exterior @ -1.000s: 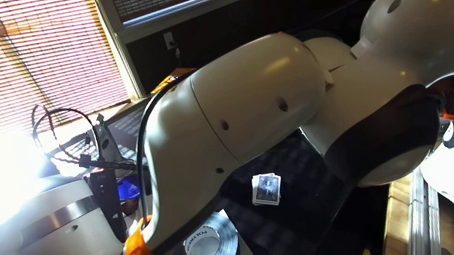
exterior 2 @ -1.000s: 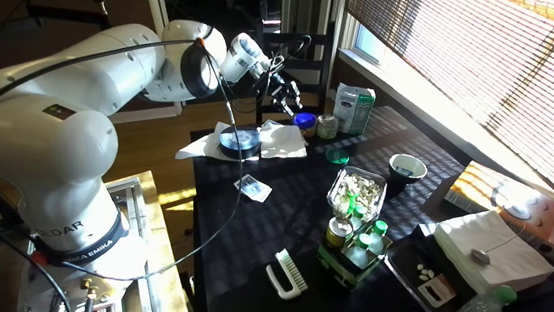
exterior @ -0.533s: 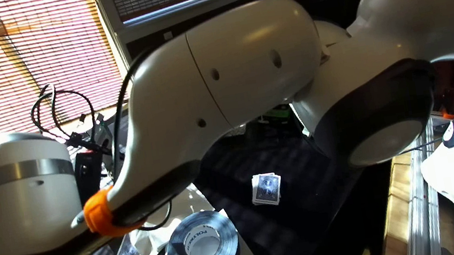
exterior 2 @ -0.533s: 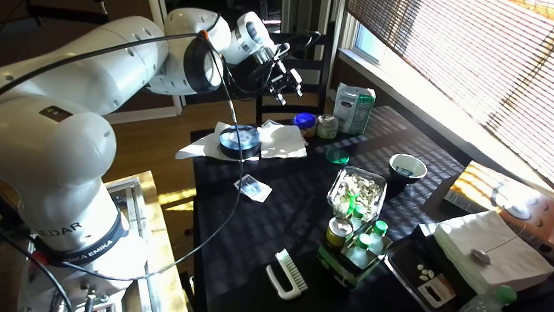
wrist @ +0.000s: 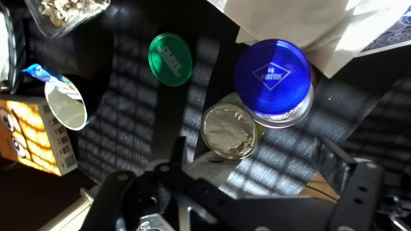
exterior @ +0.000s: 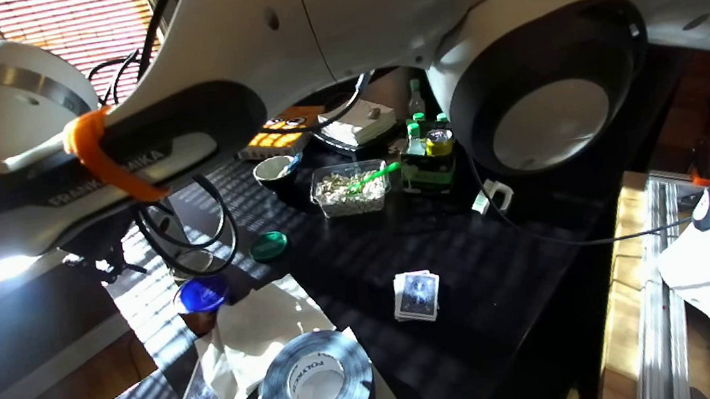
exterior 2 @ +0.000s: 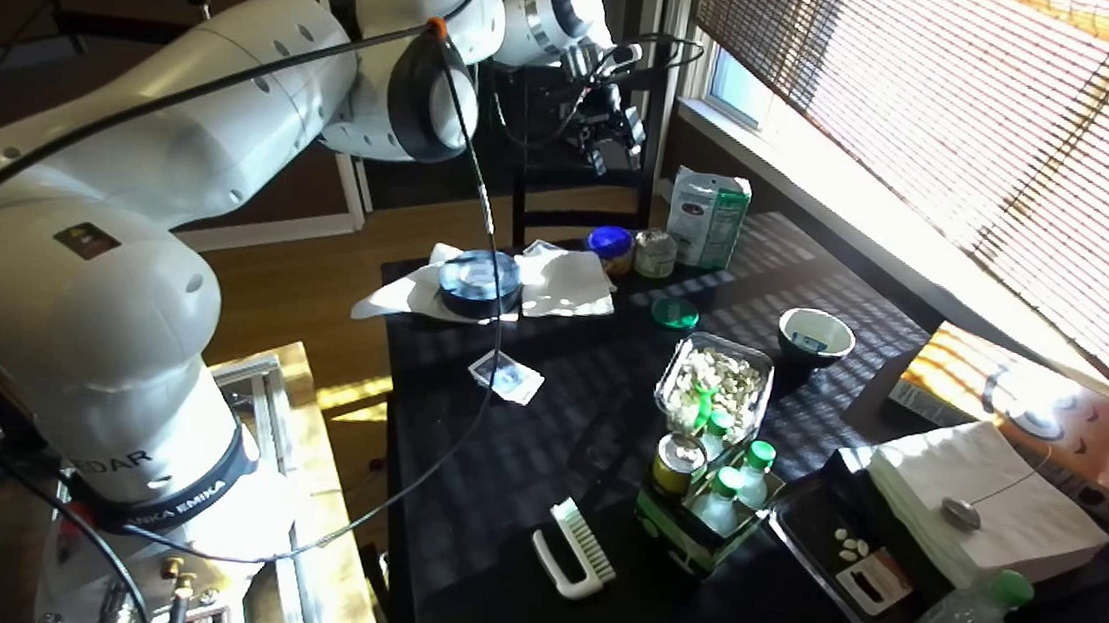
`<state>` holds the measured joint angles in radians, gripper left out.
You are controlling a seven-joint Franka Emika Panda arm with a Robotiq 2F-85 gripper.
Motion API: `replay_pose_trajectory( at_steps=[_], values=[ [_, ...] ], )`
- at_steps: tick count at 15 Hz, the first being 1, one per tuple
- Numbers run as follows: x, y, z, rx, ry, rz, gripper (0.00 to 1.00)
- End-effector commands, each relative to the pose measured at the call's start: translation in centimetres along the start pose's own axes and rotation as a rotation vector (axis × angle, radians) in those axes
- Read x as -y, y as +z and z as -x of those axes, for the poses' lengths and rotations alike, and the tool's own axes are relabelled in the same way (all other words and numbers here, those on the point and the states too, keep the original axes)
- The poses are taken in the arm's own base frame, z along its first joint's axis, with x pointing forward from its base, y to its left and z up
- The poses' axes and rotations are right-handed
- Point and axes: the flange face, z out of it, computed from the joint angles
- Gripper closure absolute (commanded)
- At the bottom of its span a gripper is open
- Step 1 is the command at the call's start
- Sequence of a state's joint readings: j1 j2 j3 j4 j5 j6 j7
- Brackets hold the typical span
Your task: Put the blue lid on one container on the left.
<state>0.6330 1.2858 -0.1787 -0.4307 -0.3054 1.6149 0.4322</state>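
The jaws hang wide apart, higher than the blue lid (wrist: 273, 77), which lies off-centre on a jar (wrist: 289, 118), just beside a foil-topped can (wrist: 229, 131).

Round blue lid (wrist: 273, 77) askew on brownish container (wrist: 290, 118)

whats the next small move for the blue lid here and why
Probably lower the open, empty gripper toward the blue lid, to nudge it centred: in the wrist view the lid sits off-centre on its container, leaving a silvery crescent uncovered.
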Motion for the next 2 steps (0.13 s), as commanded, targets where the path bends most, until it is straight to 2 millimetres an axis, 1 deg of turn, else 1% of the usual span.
replay_pose_trajectory(
  at_steps=[1, 2],
  values=[
    [-0.65, 0.29, -0.22, 0.013, 0.025, -0.014, 0.00],
    [-0.95, 0.57, -0.33, 0.019, 0.038, -0.021, 0.00]
  ],
)
